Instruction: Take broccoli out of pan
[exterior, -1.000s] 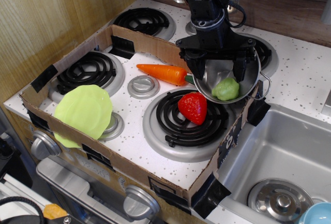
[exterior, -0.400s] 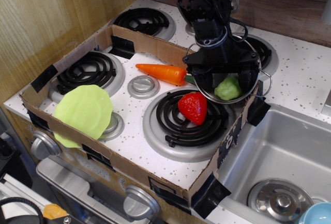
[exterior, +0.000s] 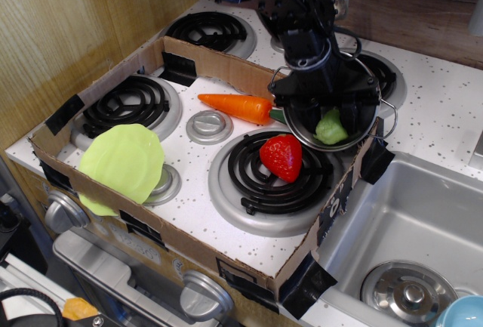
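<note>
The toy stove top (exterior: 226, 214), walled with taped cardboard (exterior: 189, 55), spreads out to the left of and below my pincer, and the sink (exterior: 407, 221) lies below it to the right. The pan (exterior: 373, 127) sits directly under my pincer, at the cardboard's right edge, and my pincer (exterior: 326, 112) reaches down into it. My fingers (exterior: 349, 112) are drawn in, one on each side of the broccoli (exterior: 330, 126); they look to be pressing on it, so I would call my grip narrowed and closed on it.

The lettuce leaf (exterior: 122, 162) lies well away, far to the lower left of my pincer. The carrot (exterior: 235, 106) lies just to its left, outside the pan. The strawberry (exterior: 281, 156) sits just below and left of my pincer on the front burner, near the pan's rim. The broccoli, smallest of all, rests in the pan bottom between my fingers.

As I judge it, the approach is done: I am over the right thing and low enough. Closing on the broccoli is done too; what remains is lifting it clear of the rim, and setting it down outside the pan. The task is early, with nothing yet removed.
</note>
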Available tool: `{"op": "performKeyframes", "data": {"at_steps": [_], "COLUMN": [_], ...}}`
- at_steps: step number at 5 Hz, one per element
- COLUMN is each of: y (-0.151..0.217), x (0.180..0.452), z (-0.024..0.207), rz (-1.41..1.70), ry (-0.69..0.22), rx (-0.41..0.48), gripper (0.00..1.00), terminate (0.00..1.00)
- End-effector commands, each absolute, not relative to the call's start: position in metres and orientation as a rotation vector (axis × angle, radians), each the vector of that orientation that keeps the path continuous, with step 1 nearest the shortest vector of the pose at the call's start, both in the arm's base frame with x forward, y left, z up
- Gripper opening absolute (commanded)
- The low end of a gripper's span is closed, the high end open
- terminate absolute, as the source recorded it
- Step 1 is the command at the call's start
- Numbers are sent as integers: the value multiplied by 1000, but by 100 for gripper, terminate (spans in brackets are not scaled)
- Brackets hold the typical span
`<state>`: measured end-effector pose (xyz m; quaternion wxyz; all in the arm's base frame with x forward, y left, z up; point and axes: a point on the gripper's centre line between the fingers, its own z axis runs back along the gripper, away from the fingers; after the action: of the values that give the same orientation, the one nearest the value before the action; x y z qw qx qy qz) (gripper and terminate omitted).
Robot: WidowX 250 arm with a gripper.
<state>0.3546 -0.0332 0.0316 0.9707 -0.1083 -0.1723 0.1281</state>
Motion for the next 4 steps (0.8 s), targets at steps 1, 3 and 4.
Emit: {"op": "performKeyframes", "data": {"at_steps": [1, 3, 4], "y": [-27, -11, 4], "x": [359, 359, 356], "z": [63, 99, 115], "rz": [282, 306, 310], "ry": [-326, -301, -327], "rx": [-188, -152, -91], "gripper": [0, 0, 0], "terminate": [0, 0, 0]}}
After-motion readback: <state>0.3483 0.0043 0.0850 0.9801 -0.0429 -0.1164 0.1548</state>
